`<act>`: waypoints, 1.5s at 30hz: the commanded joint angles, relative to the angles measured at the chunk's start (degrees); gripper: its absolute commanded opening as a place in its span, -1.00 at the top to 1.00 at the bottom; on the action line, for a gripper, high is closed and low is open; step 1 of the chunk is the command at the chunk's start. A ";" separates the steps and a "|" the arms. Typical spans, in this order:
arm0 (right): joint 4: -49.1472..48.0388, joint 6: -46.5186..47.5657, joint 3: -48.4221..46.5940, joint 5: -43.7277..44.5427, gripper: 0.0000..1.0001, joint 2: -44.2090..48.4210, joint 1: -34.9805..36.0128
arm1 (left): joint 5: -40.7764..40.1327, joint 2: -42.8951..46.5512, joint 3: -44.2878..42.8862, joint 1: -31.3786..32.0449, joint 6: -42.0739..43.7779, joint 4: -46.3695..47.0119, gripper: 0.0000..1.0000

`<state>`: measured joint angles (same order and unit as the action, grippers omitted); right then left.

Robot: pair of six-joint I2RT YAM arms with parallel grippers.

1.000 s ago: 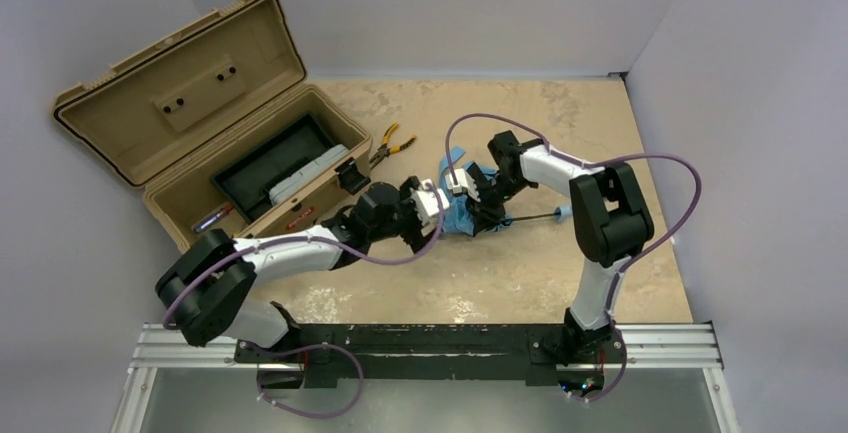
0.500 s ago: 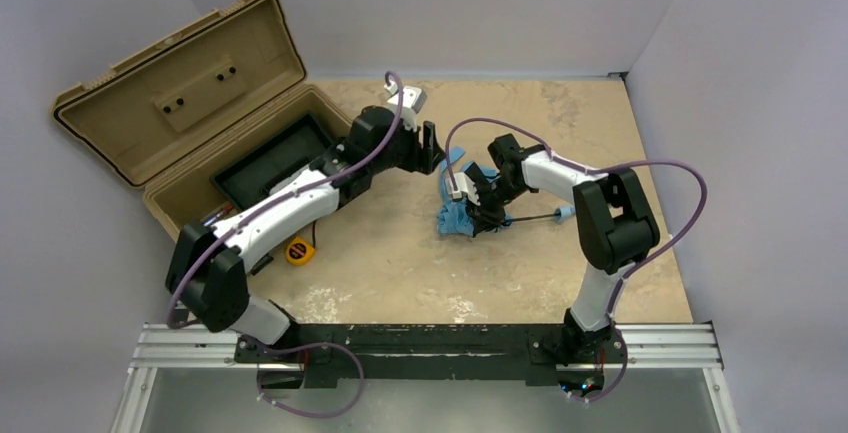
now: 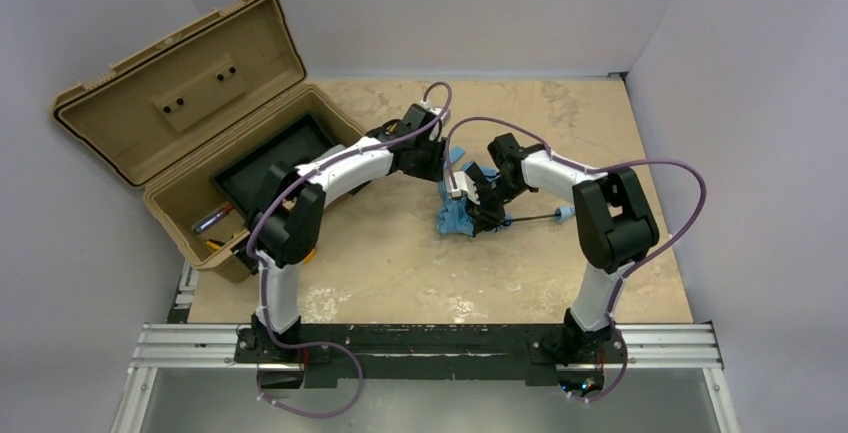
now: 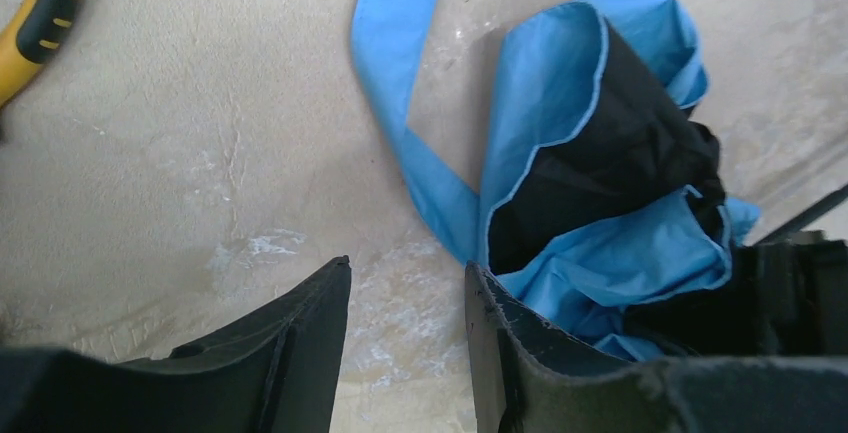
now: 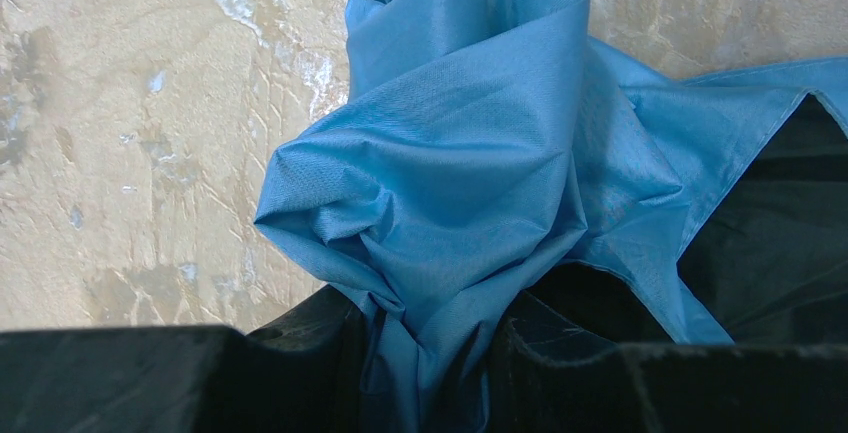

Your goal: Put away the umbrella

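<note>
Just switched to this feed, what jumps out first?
The crumpled sky-blue umbrella lies at centre, its fabric pinched in the right gripper. The left gripper hovers open beside its loose strap. At far left, a tan toolbox stands with its lid thrown open.

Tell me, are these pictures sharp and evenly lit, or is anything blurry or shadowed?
Top view: soft, even light, sharp; toolbox interior shadowed. Left wrist view: umbrella crisp, near fingers dark. Right wrist view: weave sharp, fingers black silhouettes.
</note>
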<state>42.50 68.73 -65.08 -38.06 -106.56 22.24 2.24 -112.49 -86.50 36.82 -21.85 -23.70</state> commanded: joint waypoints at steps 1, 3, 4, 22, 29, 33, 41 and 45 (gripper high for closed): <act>6.63 -3.04 4.44 9.11 0.72 -7.45 1.32 | -2.00 -3.08 -6.26 0.25 2.23 -5.93 0.12; 7.18 -2.88 4.56 9.75 0.72 -7.95 2.17 | -1.93 -5.13 -8.07 0.24 2.60 -6.95 0.12; 7.38 -2.82 4.65 9.90 0.72 -8.09 2.66 | -1.61 -6.00 -8.77 0.20 2.64 -7.31 0.11; 9.05 -1.71 6.12 8.31 0.72 -6.35 4.73 | -2.01 -15.77 -17.72 0.25 0.74 -12.87 0.25; 9.12 -1.59 7.26 8.19 0.73 -4.67 5.08 | -2.65 -18.84 -24.27 -1.32 -2.91 -19.15 0.67; 9.00 -1.57 8.53 8.05 0.73 -3.26 5.37 | -0.38 -18.03 -24.02 -3.02 -4.34 -18.79 0.89; 10.57 -1.05 8.07 8.83 0.73 -3.43 6.60 | 4.00 -17.79 -24.59 -5.86 -5.48 -19.27 0.91; 10.69 -1.03 7.73 8.89 0.72 -3.90 6.89 | 5.51 -18.03 -25.56 -7.51 -6.43 -19.23 0.84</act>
<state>42.70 69.17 -62.43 -36.84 -103.90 27.22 4.56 -130.98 -108.55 31.05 -26.09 -42.48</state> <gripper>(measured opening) 0.279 0.055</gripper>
